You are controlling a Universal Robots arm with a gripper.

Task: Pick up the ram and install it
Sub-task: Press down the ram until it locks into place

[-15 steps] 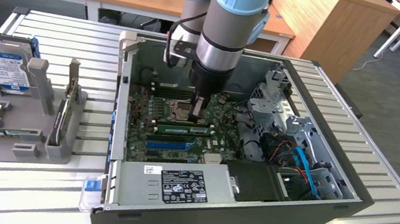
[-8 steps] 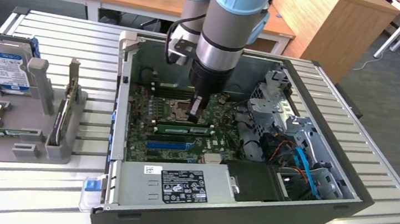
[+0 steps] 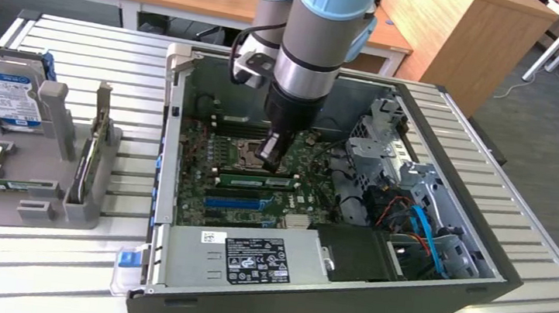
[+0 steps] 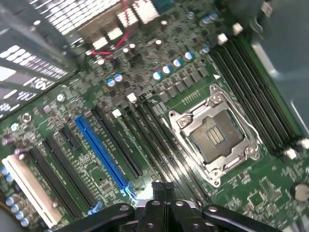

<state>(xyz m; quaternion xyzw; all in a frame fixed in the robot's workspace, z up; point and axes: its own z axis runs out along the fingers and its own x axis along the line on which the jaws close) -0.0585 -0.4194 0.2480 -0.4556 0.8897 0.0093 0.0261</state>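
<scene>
Firstly, gripper (image 3: pixel 270 159): lowered into the open computer case (image 3: pixel 170 153) that stood on the slatted table (image 3: pixel 534 207), jaws drawn fully together and narrow, tips poised over the motherboard just beside the CPU socket (image 3: pixel 246 151). Ram (image 3: pixel 256 179): a thin green stick with a pale label, lying lengthwise along a memory slot directly below the gripper tips, between the socket and the blue slot (image 3: pixel 233 201). Whether the tips touched its top edge, or whether it was fully seated, could not be told. Wrist view: closed gripper (image 4: pixel 164 191) above the dark memory slots (image 4: pixel 159 154), with the CPU socket (image 4: pixel 215 137) to one side and the blue slot (image 4: pixel 101 150) to the other; the ram itself could not be made out there. Grey parts holder (image 3: pixel 5 190) with a hard drive (image 3: pixel 10 97): on the table at the exterior view's left, well apart from the work. Handling note, as a judgement: the step appeared to be the seating of the ram, with the shut gripper serving as a pressing tool. Done well, pressure would go straight down, square to the board, along the stick's top edge and not on its flat face. The stick should stand upright in its slot, with both ends sinking evenly. A tilted push risked bending the board or slipping onto the socket alongside.
</scene>
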